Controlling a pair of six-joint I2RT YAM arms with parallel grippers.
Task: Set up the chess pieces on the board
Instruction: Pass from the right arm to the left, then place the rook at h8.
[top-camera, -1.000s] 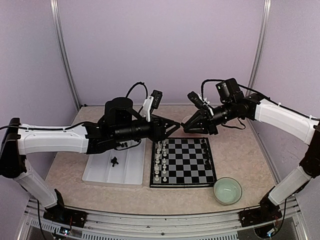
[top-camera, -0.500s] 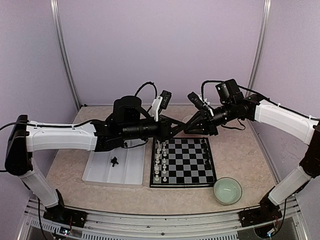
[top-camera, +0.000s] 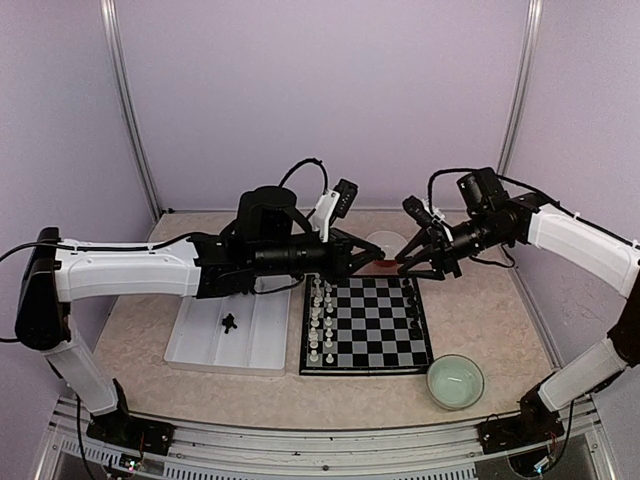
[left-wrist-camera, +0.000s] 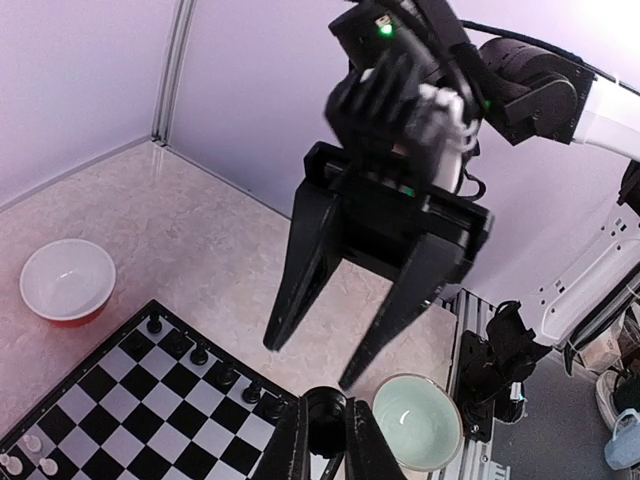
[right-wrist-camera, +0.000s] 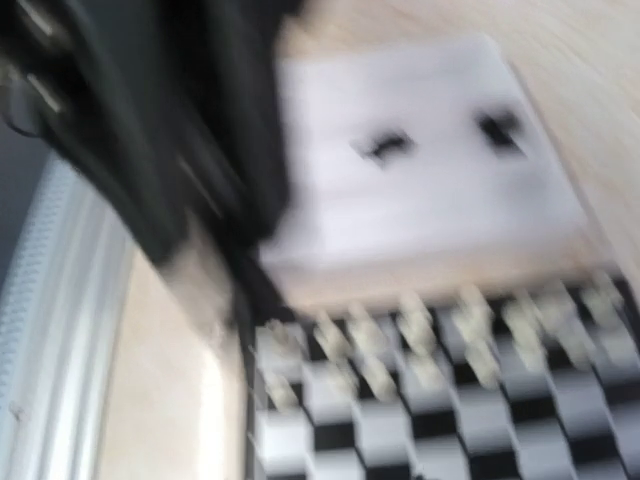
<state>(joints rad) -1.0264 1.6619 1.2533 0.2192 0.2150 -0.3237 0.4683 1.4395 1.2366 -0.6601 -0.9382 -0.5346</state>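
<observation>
The board (top-camera: 372, 325) lies mid-table, with white chess pieces (top-camera: 318, 318) in its two left columns and black ones (top-camera: 408, 295) along its right edge. My left gripper (top-camera: 372, 262) hangs over the board's far edge, shut on a small black chess piece (left-wrist-camera: 335, 415). My right gripper (top-camera: 405, 262) faces it close by, apart from it; the left wrist view shows it (left-wrist-camera: 312, 362) open and empty. The right wrist view is blurred and shows the board (right-wrist-camera: 420, 410), the white pieces (right-wrist-camera: 420, 340) and two black pieces (right-wrist-camera: 390, 145) in the tray.
A white partitioned tray (top-camera: 205, 345) left of the board holds a few black pieces (top-camera: 229, 322). A red bowl (top-camera: 385, 243) stands behind the board. A pale green bowl (top-camera: 455, 381) stands at the front right.
My left arm has reached further right, and a gap has opened between its gripper and the right gripper. The right arm has drawn back a little to the right.
</observation>
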